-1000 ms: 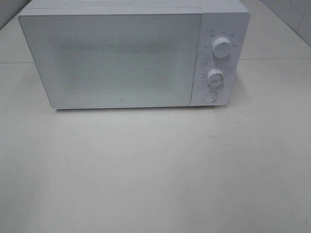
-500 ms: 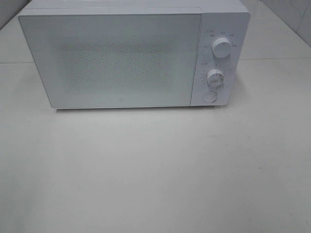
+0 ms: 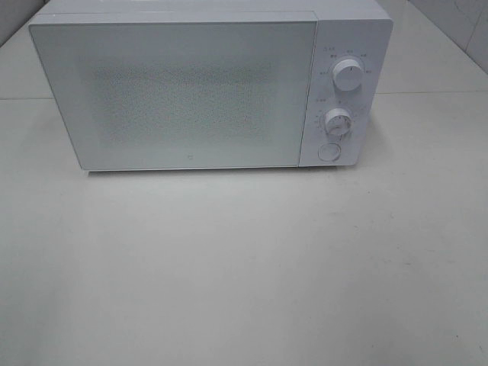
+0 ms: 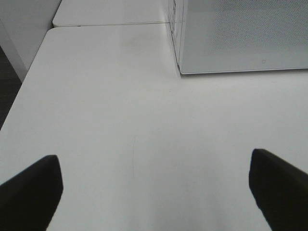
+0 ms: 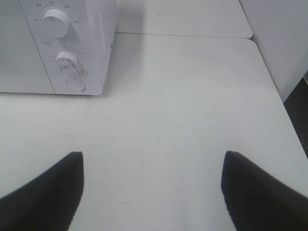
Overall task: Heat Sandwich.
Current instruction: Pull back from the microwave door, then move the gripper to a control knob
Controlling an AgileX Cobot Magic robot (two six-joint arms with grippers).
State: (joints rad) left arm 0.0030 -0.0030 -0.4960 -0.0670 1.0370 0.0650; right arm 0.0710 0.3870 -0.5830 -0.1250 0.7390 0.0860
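The sandwich is out of view in every frame. A white microwave point(image 3: 206, 84) stands at the back of the table with its door shut; its corner shows in the left wrist view point(image 4: 240, 36) and its control panel in the right wrist view point(image 5: 62, 43). My left gripper point(image 4: 154, 192) is open over bare table in front of the microwave's left end, holding nothing. Off the microwave's right end my right gripper point(image 5: 154, 192) is also open and empty. Neither arm appears in the exterior high view.
The microwave panel carries two white knobs point(image 3: 347, 75) point(image 3: 337, 122) and a round button point(image 3: 329, 152). The white table point(image 3: 244, 267) spreads in front of it. Table edges point(image 4: 19, 96) point(image 5: 281, 96) drop off at the far left and far right.
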